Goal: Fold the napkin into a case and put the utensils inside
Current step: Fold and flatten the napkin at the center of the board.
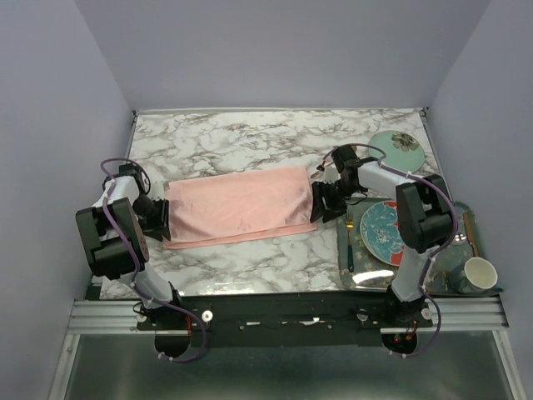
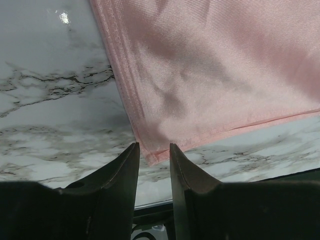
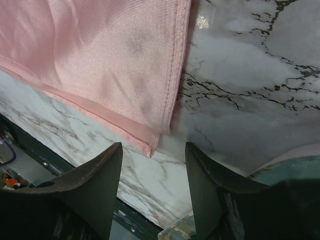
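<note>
**Desk:** Well, what do you get from above?

**Me:** On the overhead camera I see the napkin [image 1: 237, 208] lying flat on the marble table [image 1: 250, 137]. It is a long pink rectangle, doubled over, with a strip of the under layer showing along its near edge. My left gripper [image 1: 165, 218] sits at the napkin's near left corner and my right gripper [image 1: 316, 204] at its right end. Just right of the napkin is the tray [image 1: 343, 254], with a patterned plate [image 1: 385, 229] in it.

**Desk:** And the left wrist?

**Me:** There the napkin [image 2: 215, 75] fills the upper part of the view, and its corner points down into the gap of my left gripper [image 2: 152, 146]. The fingers [image 2: 127, 170] stand narrow, with a slit of table [image 2: 50, 100] showing between them. I see them part open, holding nothing; the cloth corner just reaches the tips.

**Desk:** Right wrist?

**Me:** My right gripper [image 3: 154, 145] is spread wide and holds nothing. The napkin [image 3: 100, 60] has its corner just ahead of the gap, nearer one finger than the other. I can count two layers here, the upper hem set back from the lower one. Beside the napkin's hemmed edge there is only table [image 3: 240, 75].
</note>
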Robot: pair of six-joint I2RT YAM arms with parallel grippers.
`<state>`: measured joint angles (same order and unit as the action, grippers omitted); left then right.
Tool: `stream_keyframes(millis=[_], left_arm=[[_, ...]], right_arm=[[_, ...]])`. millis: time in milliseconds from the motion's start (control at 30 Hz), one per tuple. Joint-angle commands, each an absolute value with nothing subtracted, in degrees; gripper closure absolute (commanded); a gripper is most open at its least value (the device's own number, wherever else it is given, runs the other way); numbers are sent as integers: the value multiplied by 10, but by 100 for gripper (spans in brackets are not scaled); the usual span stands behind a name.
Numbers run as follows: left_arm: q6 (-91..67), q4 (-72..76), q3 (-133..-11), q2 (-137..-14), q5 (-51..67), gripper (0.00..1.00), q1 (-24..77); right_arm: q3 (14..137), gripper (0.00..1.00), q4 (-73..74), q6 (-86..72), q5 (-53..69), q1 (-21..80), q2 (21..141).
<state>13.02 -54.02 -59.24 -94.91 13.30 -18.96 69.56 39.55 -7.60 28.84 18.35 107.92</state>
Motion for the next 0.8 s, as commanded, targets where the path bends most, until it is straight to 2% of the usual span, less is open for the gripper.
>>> stream_keyframes(millis=[0, 233, 400, 633, 767], left_arm=[[126, -542, -595, -967, 119, 59, -185], [120, -534, -592, -976, 120, 58, -181], [120, -533, -591, -979, 124, 63, -179], [119, -530, -590, -970, 128, 74, -178], [119, -530, -590, -966, 127, 88, -177]], right_arm=[[705, 38, 389, -84, 305, 181, 1097], [708, 38, 390, -82, 297, 181, 1101], [710, 38, 392, -81, 296, 181, 1098], [710, 38, 393, -77, 287, 181, 1089], [712, 39, 392, -78, 280, 182, 1090]])
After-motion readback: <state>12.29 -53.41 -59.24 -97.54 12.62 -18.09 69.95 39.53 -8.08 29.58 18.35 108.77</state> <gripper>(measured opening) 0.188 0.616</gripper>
